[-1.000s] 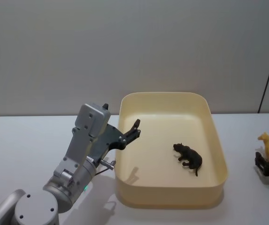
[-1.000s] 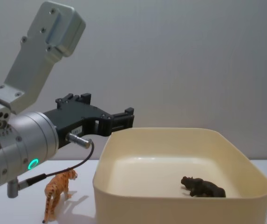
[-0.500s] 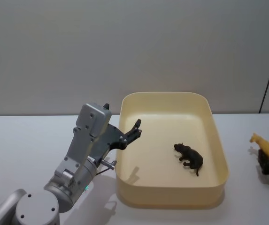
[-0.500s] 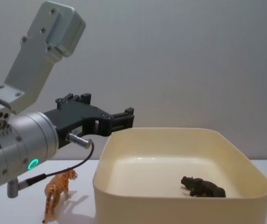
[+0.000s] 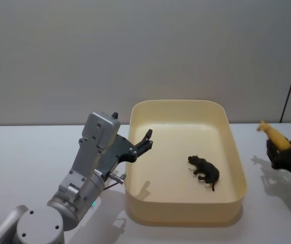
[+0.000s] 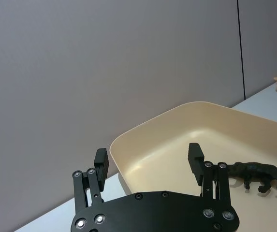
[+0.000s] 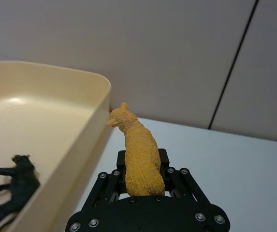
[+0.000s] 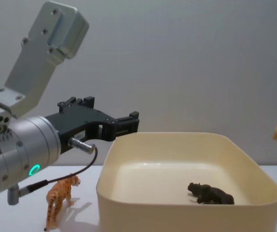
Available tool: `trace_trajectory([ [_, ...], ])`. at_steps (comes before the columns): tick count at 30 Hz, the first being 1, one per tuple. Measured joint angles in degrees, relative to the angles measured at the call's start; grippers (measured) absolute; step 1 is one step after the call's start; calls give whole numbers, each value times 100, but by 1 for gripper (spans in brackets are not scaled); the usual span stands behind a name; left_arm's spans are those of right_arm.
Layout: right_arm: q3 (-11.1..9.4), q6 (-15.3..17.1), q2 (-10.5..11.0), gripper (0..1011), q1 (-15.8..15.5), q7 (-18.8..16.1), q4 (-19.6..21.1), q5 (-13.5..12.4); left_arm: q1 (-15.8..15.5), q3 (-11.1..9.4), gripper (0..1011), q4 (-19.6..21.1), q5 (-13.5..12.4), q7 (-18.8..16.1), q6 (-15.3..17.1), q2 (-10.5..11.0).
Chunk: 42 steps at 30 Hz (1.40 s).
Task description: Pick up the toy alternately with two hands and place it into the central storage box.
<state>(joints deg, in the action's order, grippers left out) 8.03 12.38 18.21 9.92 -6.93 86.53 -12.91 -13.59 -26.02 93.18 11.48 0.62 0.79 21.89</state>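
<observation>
head view shows the right gripper [image 5: 281, 152] just off the right side of the central storage box [image 5: 181, 212], lifted clear of the bench [image 5: 28, 152]. its fingers are closed on the body of a yellow animal toy [image 5: 270, 133], whose head and neck stick up out of the grip. holding it low on the body should let the toy drop cleanly once the fingers part. the height looks chosen so it can pass over the box's right wall rather than knock against it. the toy is not yet over the box, so the carry inward and the release look to be what remains.

the left gripper [image 6: 148, 157] hangs at the box's left rim, fingers spread wide with nothing between them. it seems raised out of the way so the right arm has the box to itself. a black animal toy [image 5: 203, 172] lies on the box floor, right of the middle. an orange tiger toy [image 8: 61, 193] stands on the bench just outside the box's left wall, below the left arm, and is likely the left gripper's next turn.
</observation>
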Motion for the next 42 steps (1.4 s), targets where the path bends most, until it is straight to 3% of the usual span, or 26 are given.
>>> trace_trajectory([
  [11, 131, 125, -180, 330, 294, -521, 246, -150, 0, 0, 1001, 0, 0, 0, 0, 0],
  [24, 490, 772, -626, 331, 849, -1158, 47, -138, 0, 0, 1002, 0, 0, 0, 0, 0],
  [42, 696, 1081, -876, 874, 1151, -1431, -195, -50, 0, 0, 1001, 0, 0, 0, 0, 0],
])
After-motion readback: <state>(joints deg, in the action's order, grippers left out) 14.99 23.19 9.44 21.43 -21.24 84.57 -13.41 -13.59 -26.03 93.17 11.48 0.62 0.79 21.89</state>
